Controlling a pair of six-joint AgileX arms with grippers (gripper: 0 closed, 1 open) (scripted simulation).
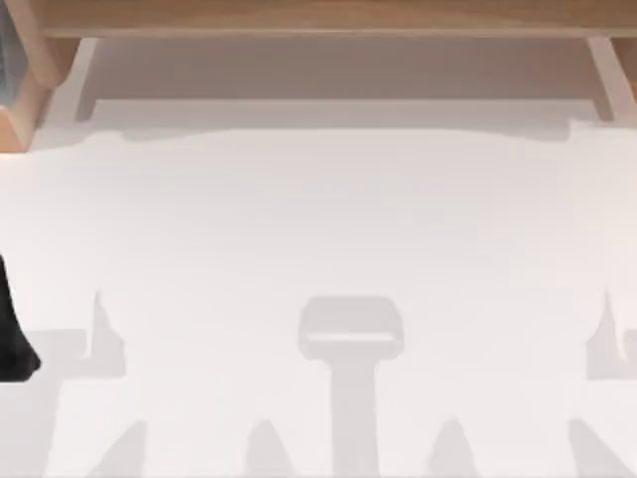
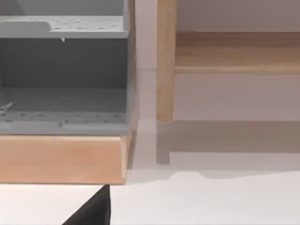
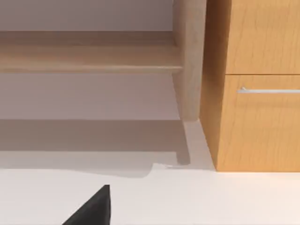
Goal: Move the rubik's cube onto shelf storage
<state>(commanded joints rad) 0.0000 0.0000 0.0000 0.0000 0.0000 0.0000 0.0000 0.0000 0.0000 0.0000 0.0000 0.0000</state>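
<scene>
Shelf storage (image 1: 318, 18) spanning the table's (image 1: 318, 219) far edge; left arm (image 1: 12, 339) sitting at left edge, gripper state impossible to tell.

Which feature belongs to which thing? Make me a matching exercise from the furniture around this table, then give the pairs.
Things:
1. shelf storage
2. rack
3. cabinet
4. table

Features:
A. silver bar handle on a wooden front
B. white top with soft grey shadows
C. grey inside, dotted with holes, on a wooden base
D. long light-brown board on side supports

Pairs: 1-D, 2-C, 3-A, 4-B
</scene>
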